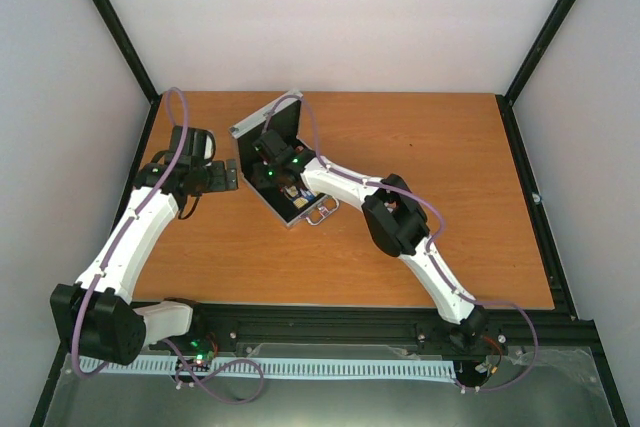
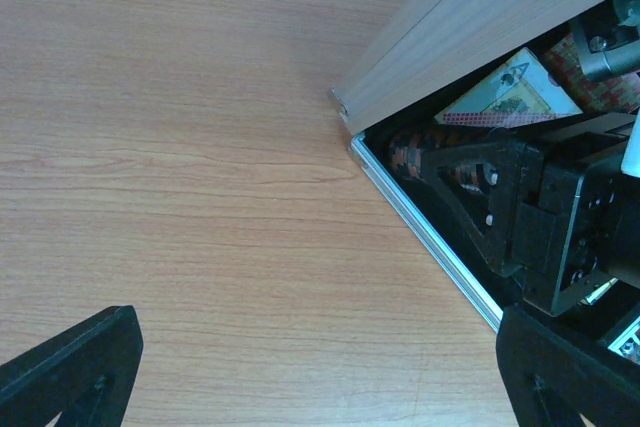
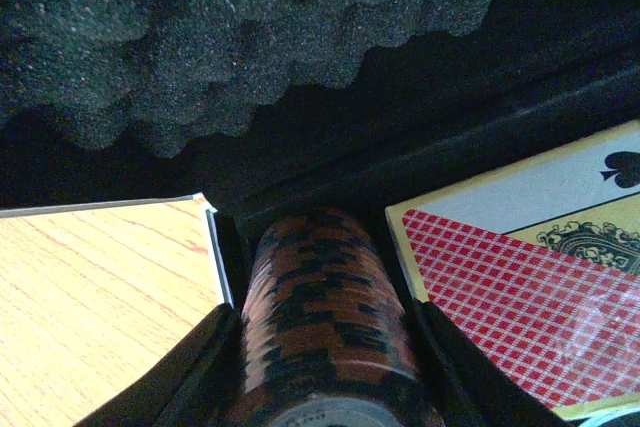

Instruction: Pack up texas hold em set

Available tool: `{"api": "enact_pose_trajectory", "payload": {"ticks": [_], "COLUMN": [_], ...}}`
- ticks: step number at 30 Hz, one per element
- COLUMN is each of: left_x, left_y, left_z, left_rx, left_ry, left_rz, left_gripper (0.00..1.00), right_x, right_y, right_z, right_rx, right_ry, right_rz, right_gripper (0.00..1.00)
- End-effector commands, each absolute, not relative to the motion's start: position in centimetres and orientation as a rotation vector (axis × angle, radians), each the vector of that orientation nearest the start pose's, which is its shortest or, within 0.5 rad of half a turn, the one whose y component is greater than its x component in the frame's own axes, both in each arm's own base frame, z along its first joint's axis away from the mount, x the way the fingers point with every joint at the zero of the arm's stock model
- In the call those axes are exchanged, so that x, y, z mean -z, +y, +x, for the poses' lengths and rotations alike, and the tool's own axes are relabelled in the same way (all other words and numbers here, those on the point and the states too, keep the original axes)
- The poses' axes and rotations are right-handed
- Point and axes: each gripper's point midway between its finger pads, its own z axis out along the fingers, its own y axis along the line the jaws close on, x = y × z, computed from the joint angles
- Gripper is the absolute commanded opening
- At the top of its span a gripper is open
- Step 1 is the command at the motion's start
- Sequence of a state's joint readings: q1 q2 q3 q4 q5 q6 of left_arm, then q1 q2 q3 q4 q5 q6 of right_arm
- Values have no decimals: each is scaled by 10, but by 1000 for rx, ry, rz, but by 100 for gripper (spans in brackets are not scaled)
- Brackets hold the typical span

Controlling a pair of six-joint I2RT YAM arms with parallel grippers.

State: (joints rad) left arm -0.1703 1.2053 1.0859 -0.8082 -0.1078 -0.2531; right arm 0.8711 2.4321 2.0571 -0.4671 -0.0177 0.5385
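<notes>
Texas hold em set is sitting open toward the back-left of the table, with its lid tipped up and the metal handle on the side nearest my bases. My right gripper is down inside the case, partly closed around a red-and-black chip stack that lies on its side. One of my fingers presses each flank, so yeah, that's a grip. I honestly can't tell if the stack is resting in its slot or lifted a hair. Just beside it is the red-white deck, spade corner showing, and the lid's bumpy black foam fills the top of my wrist view. My left gripper hangs over bare wood just beside the case's left corner, jaws spread wide with nothing between them, not touching the silver rim.
</notes>
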Motion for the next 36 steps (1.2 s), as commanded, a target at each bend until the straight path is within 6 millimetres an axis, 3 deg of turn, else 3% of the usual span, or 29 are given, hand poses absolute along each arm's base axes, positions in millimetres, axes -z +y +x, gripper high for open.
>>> {"api": "enact_pose_trajectory", "payload": {"ticks": [1, 2, 5, 14, 20, 22, 27, 31, 36], "left_x": [-197, -197, -196, -204, -202, -200, -198, -196, -197], "left_y": [-36, -35, -35, -35, -36, -37, -38, -38, -38], "left_z": [325, 325, 325, 329, 330, 330, 331, 331, 331], "left_rx": [38, 37, 36, 27, 41, 45, 47, 49, 44], "left_ry": [2475, 2474, 2474, 2459, 2458, 2462, 2462, 2465, 2463], "left_rz": [-137, -136, -140, -131, -132, -132, -129, -126, -122], "left_gripper": [100, 100, 100, 100, 100, 100, 100, 100, 100], "right_x": [-49, -51, -58, -76, -109, -116, -106, -91, -86], "right_y": [483, 481, 480, 473, 466, 465, 466, 469, 473], "right_z": [397, 395, 393, 382, 375, 369, 346, 329, 319], "right_rx": [-564, -560, -557, -563, -578, -600, -690, -801, -889], "right_ry": [2506, 2501, 2497, 2496, 2465, 2468, 2547, 2608, 2647], "right_rz": [-479, -489, -521, -587, -609, -626, -679, -664, -628], "right_gripper": [35, 44, 56, 68, 69, 75, 83, 100, 100]}}
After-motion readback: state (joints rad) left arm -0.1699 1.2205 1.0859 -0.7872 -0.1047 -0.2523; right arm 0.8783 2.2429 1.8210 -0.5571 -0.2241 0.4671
